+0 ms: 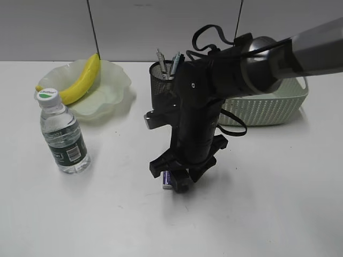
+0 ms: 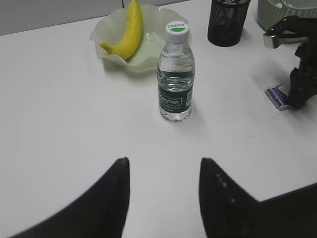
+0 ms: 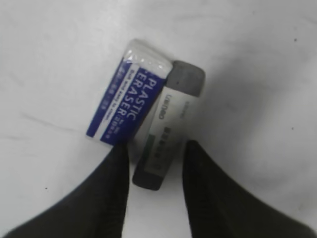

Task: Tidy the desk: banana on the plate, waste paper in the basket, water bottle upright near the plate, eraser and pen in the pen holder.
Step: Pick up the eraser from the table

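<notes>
Right claw [image 3: 153, 163] straddles the grey-sleeved eraser [image 3: 168, 124] beside its blue-and-white twin [image 3: 126, 94] on the white desk [image 3: 247, 59], jaws apart, apparently ready to pinch it.

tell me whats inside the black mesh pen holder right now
The pen holder has pens sticking out above its rim. The right arm covers part of the cup, and its bottom is hidden, so anything lower down cannot be seen.

Yellow banana [image 1: 83, 80] in pale green plate [image 1: 115, 88]; blue-and-white eraser [image 3: 128, 99]; dark green-labelled water bottle [image 1: 63, 134].
</notes>
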### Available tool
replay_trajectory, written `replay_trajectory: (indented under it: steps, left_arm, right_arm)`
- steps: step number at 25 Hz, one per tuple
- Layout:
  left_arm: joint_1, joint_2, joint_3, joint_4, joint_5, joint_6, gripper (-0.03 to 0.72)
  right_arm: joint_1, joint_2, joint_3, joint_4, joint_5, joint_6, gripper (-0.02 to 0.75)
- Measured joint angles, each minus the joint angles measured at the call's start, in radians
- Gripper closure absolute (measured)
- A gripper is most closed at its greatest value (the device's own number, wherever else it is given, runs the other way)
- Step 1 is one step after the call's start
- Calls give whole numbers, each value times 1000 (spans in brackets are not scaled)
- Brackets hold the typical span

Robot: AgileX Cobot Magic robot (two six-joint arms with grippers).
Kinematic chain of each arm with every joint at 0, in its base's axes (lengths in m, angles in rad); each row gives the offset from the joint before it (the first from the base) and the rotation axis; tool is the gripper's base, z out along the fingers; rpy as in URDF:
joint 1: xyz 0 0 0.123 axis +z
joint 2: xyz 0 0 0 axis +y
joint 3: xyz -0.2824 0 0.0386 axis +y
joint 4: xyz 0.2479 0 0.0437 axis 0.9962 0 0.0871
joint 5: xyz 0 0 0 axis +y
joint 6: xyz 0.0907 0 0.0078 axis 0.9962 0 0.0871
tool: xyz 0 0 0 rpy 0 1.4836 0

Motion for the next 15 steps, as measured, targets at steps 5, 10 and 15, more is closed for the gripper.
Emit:
replay_trajectory:
  steps: [5, 10, 15]
  left_arm:
    - [0, 0, 0, 0, 0, 0, 354]
    - [0, 0, 0, 0, 0, 0, 360]
    - [0, 0, 0, 0, 0, 0, 360]
  right_arm:
    - [2, 5, -37, -26, 23, 11, 631]
    - [2, 13, -140, -84, 102, 12, 725]
    - [2, -2, -249, -123, 149, 13, 725]
